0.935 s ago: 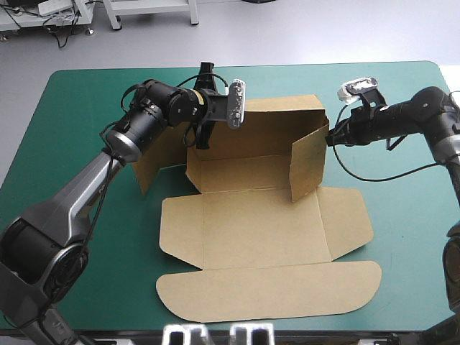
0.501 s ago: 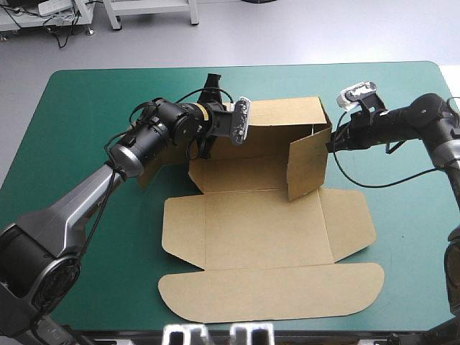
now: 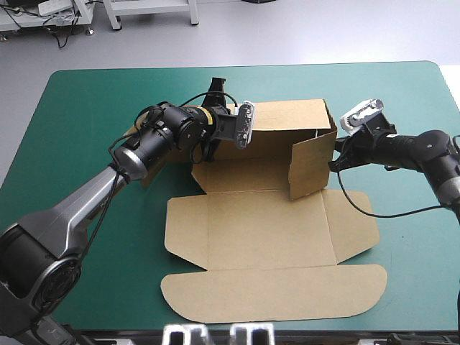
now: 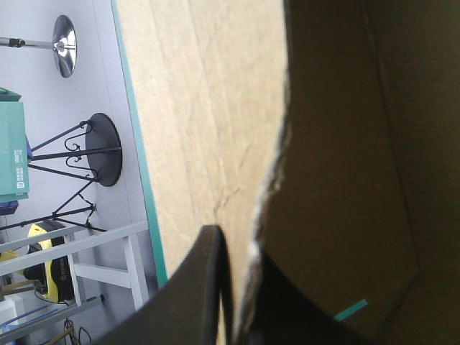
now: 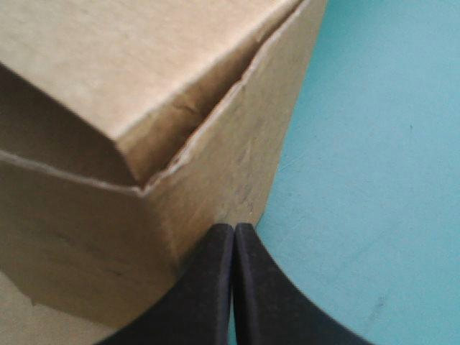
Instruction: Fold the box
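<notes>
High view: the box, a cut sheet of brown board, lies at the middle of the table on the teal-green cover, partly erected. Its long back wall stands upright on the side toward the table's far edge. The right side wall is also raised and stands at an angle to the back wall. The floor panel, the two side flaps and the rounded lid lie flat, with the lid reaching close to the near edge. The left side panel is largely hidden behind the left arm.

The left gripper is at the left end of the back wall. The right gripper is against the outer face of the raised right wall, on the side toward the table's right edge.

Left wrist view: the left gripper has its black fingers nearly together, with a board edge of the box pinched between them.

Right wrist view: the right gripper has its fingers pressed together into one pointed arch with nothing between them. The tip is at the outer face of the raised right wall, well above the teal-green cover.
</notes>
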Robot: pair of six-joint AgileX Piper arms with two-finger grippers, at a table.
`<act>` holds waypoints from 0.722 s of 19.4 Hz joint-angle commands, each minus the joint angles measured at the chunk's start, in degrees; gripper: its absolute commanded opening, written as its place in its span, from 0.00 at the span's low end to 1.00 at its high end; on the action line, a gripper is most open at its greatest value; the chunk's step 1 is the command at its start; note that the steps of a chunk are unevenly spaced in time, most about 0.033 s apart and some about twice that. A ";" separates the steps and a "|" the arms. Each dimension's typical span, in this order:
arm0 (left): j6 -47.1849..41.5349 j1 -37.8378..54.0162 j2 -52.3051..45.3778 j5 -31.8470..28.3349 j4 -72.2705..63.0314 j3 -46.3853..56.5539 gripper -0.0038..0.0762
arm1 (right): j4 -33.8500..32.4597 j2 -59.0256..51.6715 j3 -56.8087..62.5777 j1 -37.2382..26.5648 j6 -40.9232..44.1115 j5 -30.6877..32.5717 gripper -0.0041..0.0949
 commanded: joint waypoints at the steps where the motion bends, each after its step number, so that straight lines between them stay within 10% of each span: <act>1: -1.12 -2.14 0.42 7.47 -7.64 1.06 0.04 | 1.91 -3.07 -1.32 0.04 -0.05 1.81 0.03; 4: -1.12 -2.14 0.42 7.47 -7.64 1.06 0.04 | -0.96 -3.20 -1.32 0.04 -0.05 4.79 0.16; 9: -1.12 -2.14 0.42 6.08 -7.75 1.06 0.04 | -1.12 -4.19 -1.32 0.04 -0.67 8.49 0.79; 14: -3.35 -2.14 0.47 5.01 -7.75 1.06 0.04 | 8.06 -2.38 -1.32 3.18 -8.54 5.68 0.84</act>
